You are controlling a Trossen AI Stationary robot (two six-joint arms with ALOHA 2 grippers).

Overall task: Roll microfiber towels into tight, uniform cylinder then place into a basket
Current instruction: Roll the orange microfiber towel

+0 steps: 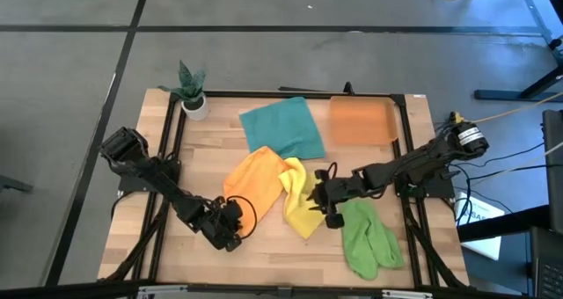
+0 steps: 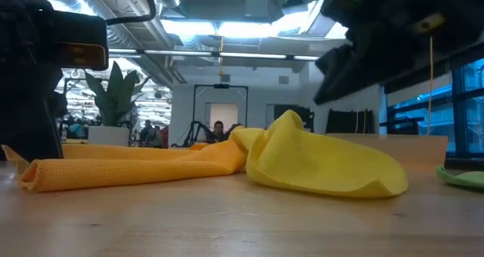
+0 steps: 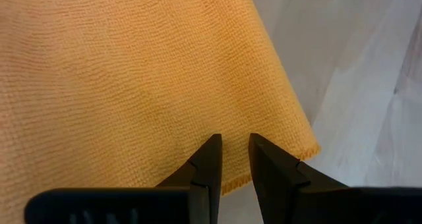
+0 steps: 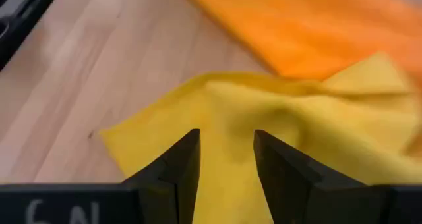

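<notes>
Nearest: left tool (image 3: 234, 148) slightly parted over the orange towel's (image 1: 255, 180) near edge, gripping nothing. Right tool (image 4: 226, 151) parted above yellow towel (image 1: 302, 202), empty. Green towel (image 1: 368, 237) right of yellow. Beyond orange: teal towel (image 1: 283, 127), basket (image 1: 362, 120).

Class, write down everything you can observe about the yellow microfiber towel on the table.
The yellow microfiber towel is a soft, finely woven cloth, unrolled and crumpled into loose folds. It lies mid-table on the pale wooden tabletop, humped up in the low view. One edge overlaps the orange microfiber towel beside it. The right tool stands directly over it with fingers apart, cloth showing between them; whether they pinch it is unclear.
</notes>
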